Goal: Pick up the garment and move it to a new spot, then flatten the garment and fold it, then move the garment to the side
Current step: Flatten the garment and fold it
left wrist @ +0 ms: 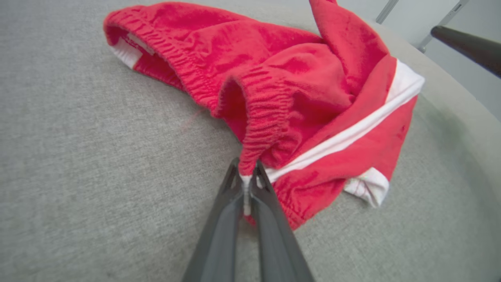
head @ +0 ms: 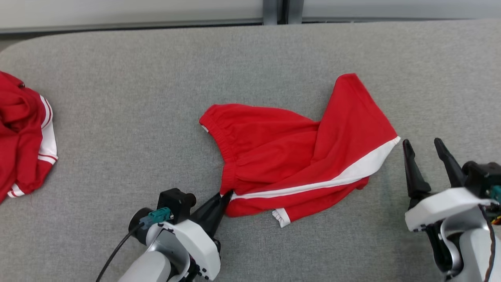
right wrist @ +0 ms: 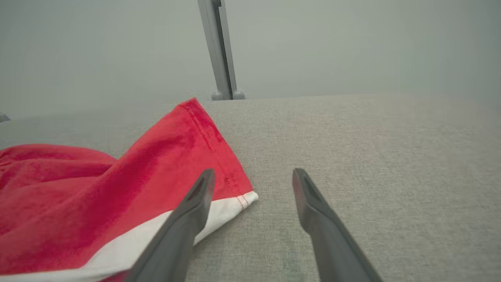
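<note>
My left claw (head: 226, 196) is pinched shut on the waistband corner of the red shorts (head: 297, 156), which lie rumpled in the middle of the grey table (head: 117, 78). Their long axis runs from that pinch off to my right and ends at the white-edged leg hem, just beside my right claw (head: 424, 145), whose fingers stand apart and touch nothing. I judge that hem corner is the right arm's to take before any lift.
</note>
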